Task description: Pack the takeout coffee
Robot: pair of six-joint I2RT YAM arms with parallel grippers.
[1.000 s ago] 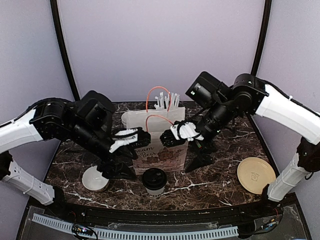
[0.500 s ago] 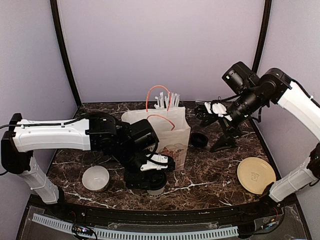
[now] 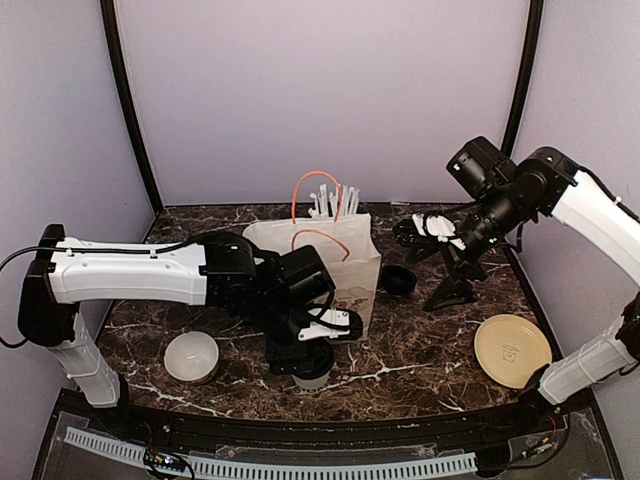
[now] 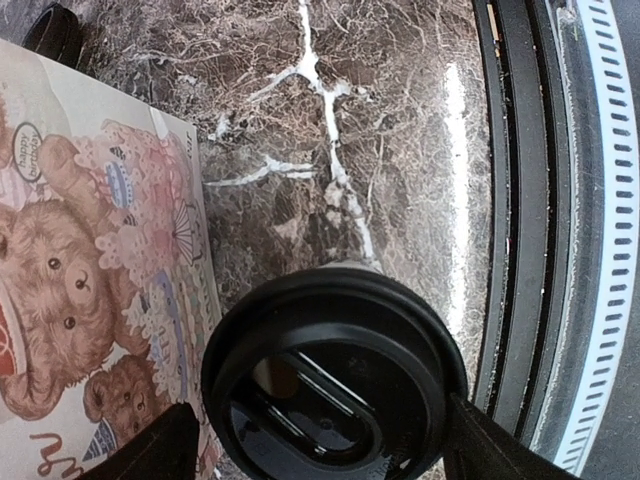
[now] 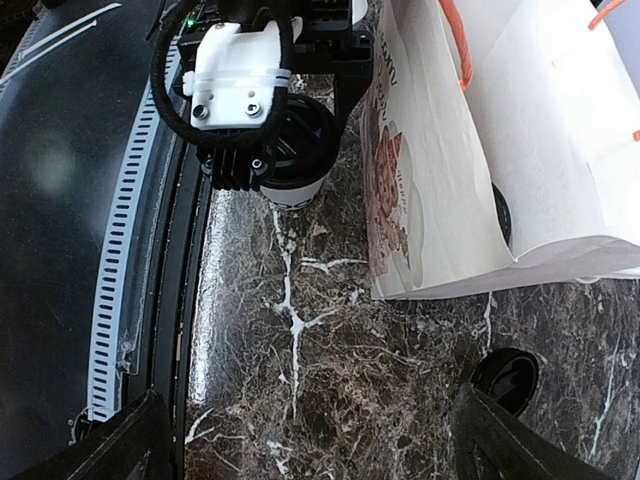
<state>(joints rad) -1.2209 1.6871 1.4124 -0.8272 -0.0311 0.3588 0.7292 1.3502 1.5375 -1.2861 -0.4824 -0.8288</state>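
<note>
**Left gripper** point(image 4: 320, 445), jaws apart, straddles the black lid point(image 4: 335, 385) of a takeout coffee cup point(image 3: 312, 379) at lower centre of the top view; no contact is visible. The cup stands just beside the printed face of the paper bag point(image 3: 335, 265). **Right gripper** point(image 3: 415, 228), upper right, hangs wide apart and empty. A second cup cannot be identified in any view. Likely hazards: closing on the lid rather than the paper wall could pop it off, and the bag-side finger could snag the bag and topple it.
</note>
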